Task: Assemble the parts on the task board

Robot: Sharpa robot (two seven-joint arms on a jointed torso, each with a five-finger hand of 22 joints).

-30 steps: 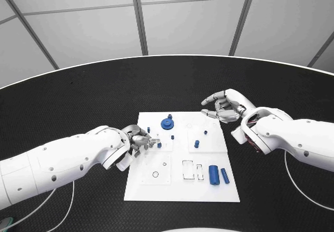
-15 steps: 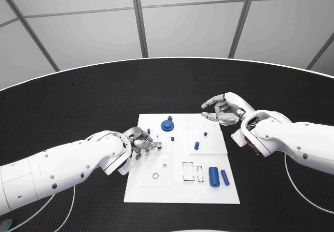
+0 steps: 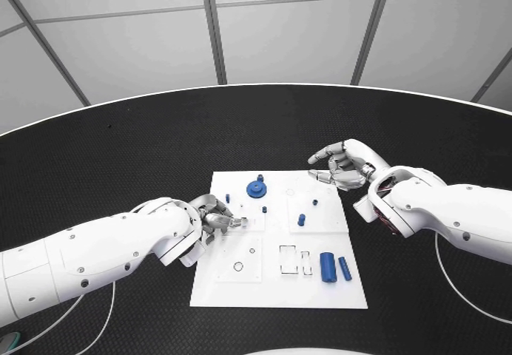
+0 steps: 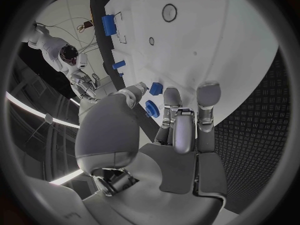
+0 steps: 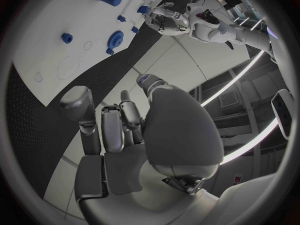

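Observation:
The white task board (image 3: 277, 288) lies in the middle of the black table. My left hand (image 3: 217, 217) is over the board's left edge. Its thumb and a finger are apart above a small blue peg (image 4: 155, 88) that stands on the board. Just beyond it is a blue gear (image 3: 256, 189), seen through the fingers (image 4: 151, 107) in the left wrist view. My right hand (image 3: 343, 166) hovers above the board's far right corner, fingers bent but apart, with nothing in it. Two blue cylinders (image 3: 328, 267) lie side by side near the board's front right.
Small blue pegs stand on the board at its far left (image 3: 227, 198), middle (image 3: 265, 210) and right (image 3: 302, 220). Round and rectangular recesses (image 3: 288, 260) mark the board's near half. The black table (image 3: 128, 163) stretches wide around the board.
My left hand has reached a little to the right, and its fingertips now cover the peg that stood free beside them. My right hand has barely shifted.

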